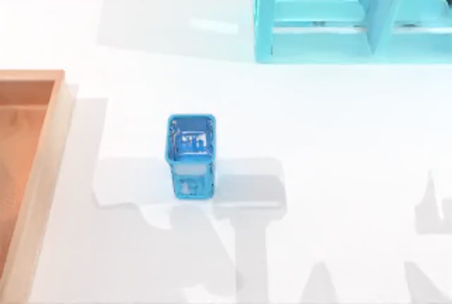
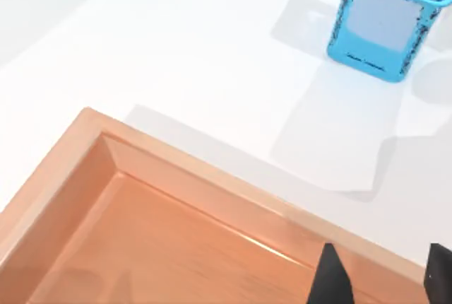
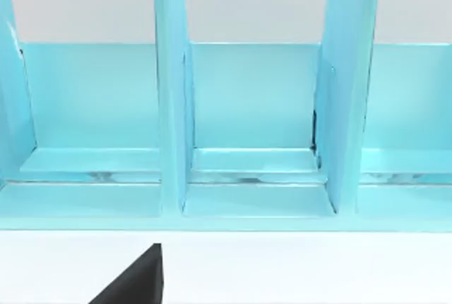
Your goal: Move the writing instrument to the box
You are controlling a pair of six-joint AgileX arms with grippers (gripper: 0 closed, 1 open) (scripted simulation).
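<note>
The writing instrument is out of view. The box (image 1: 44, 170) is a shallow wooden tray with an orange-brown floor and tan walls, lying at the table's left edge. In the left wrist view its far wall (image 2: 233, 191) runs across the picture. My left gripper (image 2: 381, 286) hovers by that wall, open, with nothing between its black fingertips (image 2: 327, 283). A black part of my right gripper (image 3: 138, 283) shows low in the right wrist view, facing the light-blue shelf.
A small blue mesh cup (image 1: 191, 154) stands upright mid-table, right of the box; it is also in the left wrist view (image 2: 387, 21). A light-blue shelf unit (image 1: 353, 14) with upright dividers (image 3: 173, 92) stands at the back right.
</note>
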